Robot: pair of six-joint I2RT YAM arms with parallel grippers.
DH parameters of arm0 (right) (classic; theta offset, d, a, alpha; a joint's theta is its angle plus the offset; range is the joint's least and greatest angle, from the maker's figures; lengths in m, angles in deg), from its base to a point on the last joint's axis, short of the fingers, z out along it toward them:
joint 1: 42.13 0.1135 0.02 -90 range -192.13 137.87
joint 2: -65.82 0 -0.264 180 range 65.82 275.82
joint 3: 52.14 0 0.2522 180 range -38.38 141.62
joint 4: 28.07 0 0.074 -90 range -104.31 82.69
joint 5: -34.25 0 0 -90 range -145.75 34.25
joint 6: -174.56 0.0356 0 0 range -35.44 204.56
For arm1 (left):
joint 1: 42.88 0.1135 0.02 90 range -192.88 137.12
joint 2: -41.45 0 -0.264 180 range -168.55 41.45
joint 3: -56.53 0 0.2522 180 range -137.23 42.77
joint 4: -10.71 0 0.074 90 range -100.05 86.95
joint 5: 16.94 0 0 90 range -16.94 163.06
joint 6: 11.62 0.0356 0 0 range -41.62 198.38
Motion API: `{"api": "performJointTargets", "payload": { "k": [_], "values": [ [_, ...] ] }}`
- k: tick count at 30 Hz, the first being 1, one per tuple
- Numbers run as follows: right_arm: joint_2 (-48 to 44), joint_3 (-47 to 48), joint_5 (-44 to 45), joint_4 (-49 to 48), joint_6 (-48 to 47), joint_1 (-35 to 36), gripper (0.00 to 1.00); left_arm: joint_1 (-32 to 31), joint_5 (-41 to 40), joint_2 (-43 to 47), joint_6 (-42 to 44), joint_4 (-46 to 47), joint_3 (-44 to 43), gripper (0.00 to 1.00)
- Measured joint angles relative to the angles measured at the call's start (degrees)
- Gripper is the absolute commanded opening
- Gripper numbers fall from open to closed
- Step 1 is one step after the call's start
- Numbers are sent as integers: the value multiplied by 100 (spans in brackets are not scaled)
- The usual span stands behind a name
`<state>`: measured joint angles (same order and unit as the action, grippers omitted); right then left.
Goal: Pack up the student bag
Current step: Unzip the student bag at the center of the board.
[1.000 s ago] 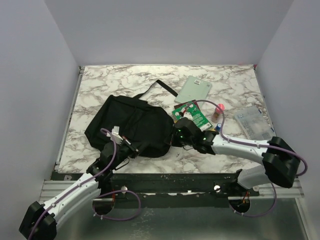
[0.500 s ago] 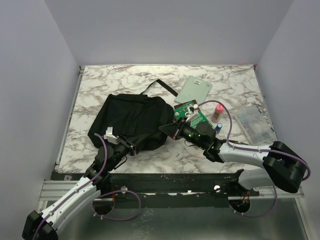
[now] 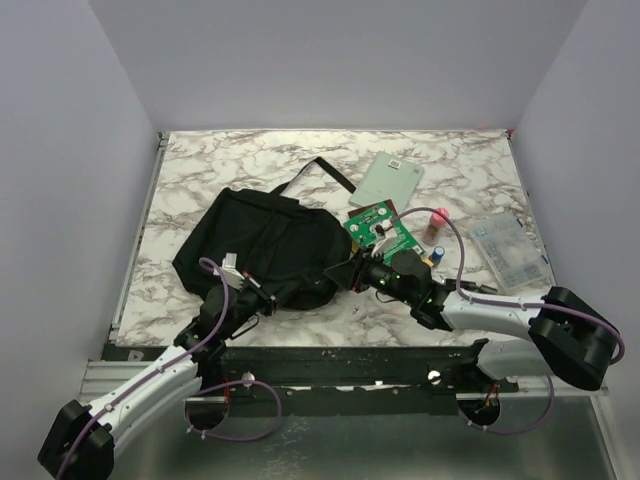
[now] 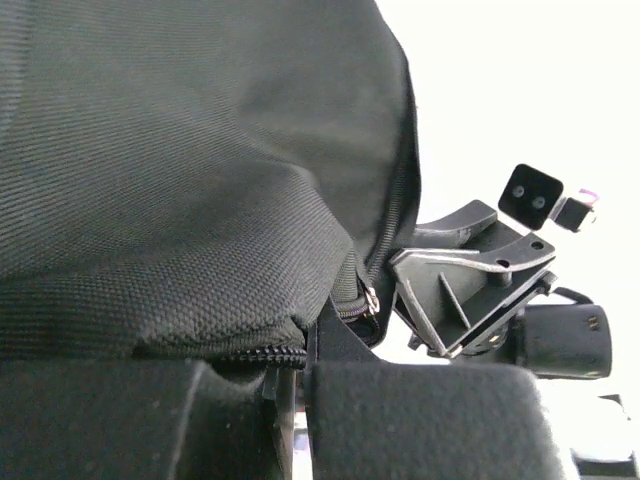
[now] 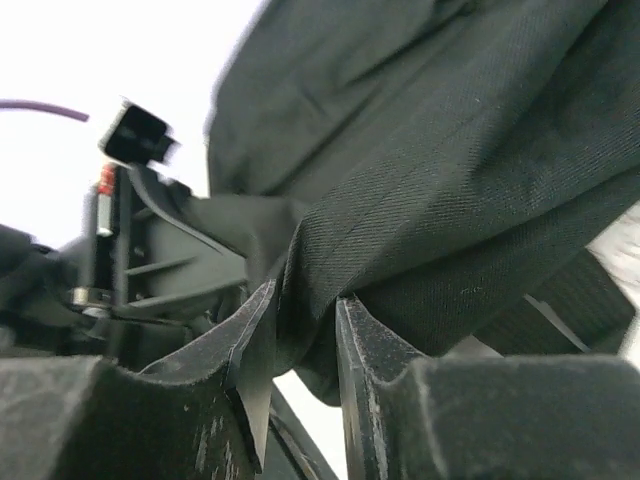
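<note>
The student bag (image 3: 265,240), a soft black backpack, lies left of the table's middle, its strap (image 3: 330,175) trailing toward the back. My left gripper (image 3: 262,293) is at the bag's near edge, shut on the zippered rim (image 4: 250,352). Black fabric (image 4: 180,180) fills that wrist view above the jaws (image 4: 300,350). My right gripper (image 3: 352,272) is at the bag's right side. A fold of the bag's cloth (image 5: 450,150) passes between its fingers (image 5: 300,310), touching both. The two grippers face each other across the bag's near corner.
A green book (image 3: 382,226) lies just behind the right gripper, and a grey-green book (image 3: 388,180) lies farther back. A pink-capped bottle (image 3: 436,222), a small blue item (image 3: 438,256) and a clear plastic case (image 3: 508,250) sit to the right.
The left gripper drew back from the bag, then returned and shut on its near edge. The right gripper raised a peak of fabric, then lowered it slightly, and its jaws have parted a little.
</note>
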<state>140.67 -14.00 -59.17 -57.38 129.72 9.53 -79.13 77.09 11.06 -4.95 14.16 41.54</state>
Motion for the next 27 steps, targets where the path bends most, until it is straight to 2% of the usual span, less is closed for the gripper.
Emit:
{"api": "performJointTargets", "payload": {
  "k": [2,3,4,9,11,13,16,20,22,24,26,27],
  "values": [
    [-146,260,101,1196,-326,0,40,-4,-111,2,367,92,20,0],
    [-146,260,101,1196,-326,0,44,-9,-181,13,584,138,31,0],
    [-160,415,122,1665,-457,0,48,-11,-223,42,758,170,42,0],
    [-706,793,149,3397,-870,2,51,-13,-374,249,1714,289,72,0],
    [-863,1047,142,4019,-986,2,56,-13,-439,243,1860,365,72,0],
    [-874,1366,81,4409,-1056,2,60,-13,-496,142,1991,446,72,0],
    [-758,1871,-151,4588,-1099,2,62,-13,-505,-52,2124,492,72,0],
    [-94,2592,-472,4579,-1163,2,62,-13,-505,-275,2330,549,72,0],
    [330,2914,-605,4575,-1209,2,59,-13,-505,-317,2411,584,72,0],
    [695,3053,-763,4450,-1244,2,47,-13,-505,-354,2468,597,72,0],
    [907,2942,-960,4264,-1287,2,23,-13,-505,-382,2496,599,72,0],
    [966,2811,-1056,4129,-1331,0,16,-13,-505,-391,2511,603,72,0]
  ]
}}
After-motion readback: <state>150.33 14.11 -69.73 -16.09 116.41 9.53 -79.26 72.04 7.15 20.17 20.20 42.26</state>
